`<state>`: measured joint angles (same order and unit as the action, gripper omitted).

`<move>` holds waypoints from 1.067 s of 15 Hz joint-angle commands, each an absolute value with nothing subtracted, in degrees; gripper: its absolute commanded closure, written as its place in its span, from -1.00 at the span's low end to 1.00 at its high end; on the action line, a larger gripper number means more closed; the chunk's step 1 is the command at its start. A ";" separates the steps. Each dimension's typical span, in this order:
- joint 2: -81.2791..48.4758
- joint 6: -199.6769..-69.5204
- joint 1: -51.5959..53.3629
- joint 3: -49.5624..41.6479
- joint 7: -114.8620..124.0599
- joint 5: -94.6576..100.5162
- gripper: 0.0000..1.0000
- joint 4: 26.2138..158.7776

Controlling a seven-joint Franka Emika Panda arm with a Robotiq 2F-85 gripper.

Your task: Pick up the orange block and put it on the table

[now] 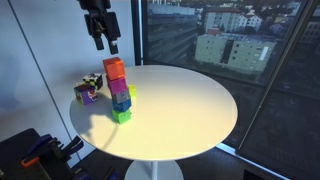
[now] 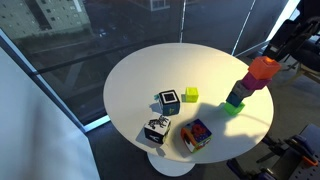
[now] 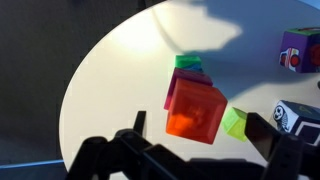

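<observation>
End effector point(image 1: 107, 47) open, empty, above orange block point(image 1: 114, 69)

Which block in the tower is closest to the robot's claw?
The orange block, on the very top of the stack, just below the gripper. The pink block and the green block sit lower, under it.

Tabletop scene: the table point(image 1: 190, 100) is being overlooked at mid-range, toward windows point(image 1: 240, 40), in both exterior views. The shared block stack point(image 1: 118, 90) is being framed at nine o'clock in an exterior view, and the block stack point(image 2: 245, 90) at three o'clock from the opposite side. It is being eyed closely from above in the wrist view.
</observation>
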<state>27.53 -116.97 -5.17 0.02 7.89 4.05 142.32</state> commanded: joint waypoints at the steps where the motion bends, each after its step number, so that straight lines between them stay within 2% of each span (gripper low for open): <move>1: 25.95 -119.66 -5.18 -0.38 8.35 4.12 -1.00 142.00; 16: 20.76 -123.56 -4.87 -0.72 8.11 3.44 -1.00 142.80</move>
